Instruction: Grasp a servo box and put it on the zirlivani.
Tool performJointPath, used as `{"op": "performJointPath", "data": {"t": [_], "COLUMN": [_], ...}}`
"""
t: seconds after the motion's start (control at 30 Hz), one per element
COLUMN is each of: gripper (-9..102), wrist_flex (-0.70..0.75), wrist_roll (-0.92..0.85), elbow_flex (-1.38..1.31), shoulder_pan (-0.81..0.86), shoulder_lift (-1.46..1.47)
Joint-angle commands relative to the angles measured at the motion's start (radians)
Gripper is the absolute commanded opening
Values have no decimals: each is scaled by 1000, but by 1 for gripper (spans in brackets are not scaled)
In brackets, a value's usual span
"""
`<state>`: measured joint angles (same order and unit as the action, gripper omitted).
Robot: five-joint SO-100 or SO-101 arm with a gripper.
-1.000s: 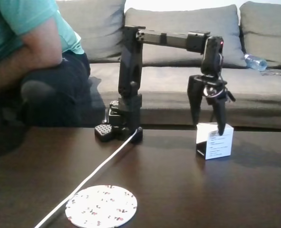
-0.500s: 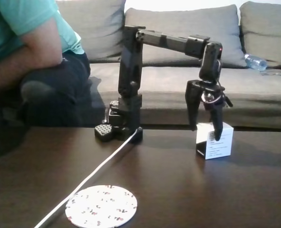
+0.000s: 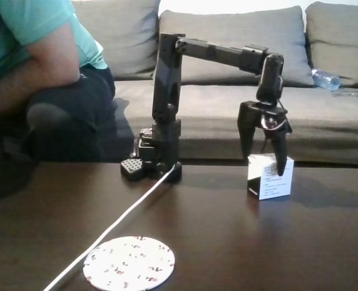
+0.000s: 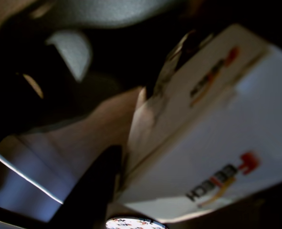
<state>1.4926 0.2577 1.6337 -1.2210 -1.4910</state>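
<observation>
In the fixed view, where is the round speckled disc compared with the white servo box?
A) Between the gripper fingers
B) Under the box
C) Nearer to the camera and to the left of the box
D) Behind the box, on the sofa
C: the zirlivani lies at the table's front edge, lower left, while the servo box stands farther back on the right.

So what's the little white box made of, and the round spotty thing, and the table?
The servo box looks like thin matte cardboard: folded edges and a printed label show, and the wrist view shows a creased flap. The zirlivani is a flat speckled disc, maybe ceramic or coated board; I can't tell which. The table looks like dark polished wood, since it faintly reflects light.
</observation>
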Motion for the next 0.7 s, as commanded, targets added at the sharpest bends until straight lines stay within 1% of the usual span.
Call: {"op": "performJointPath", "data": {"t": [0.0, 0.1, 0.27, 0.33, 0.67], "gripper": [32, 32, 18, 15, 14], "wrist_flex": [-3, -3, -3, -3, -3], "wrist_roll": [-8, -9, -9, -9, -9], "elbow_flex": [-15, -12, -11, -12, -14], "shoulder_pan": [-8, -8, -8, -6, -6], "shoulder_lift": [-5, -5, -5, -5, -5]}}
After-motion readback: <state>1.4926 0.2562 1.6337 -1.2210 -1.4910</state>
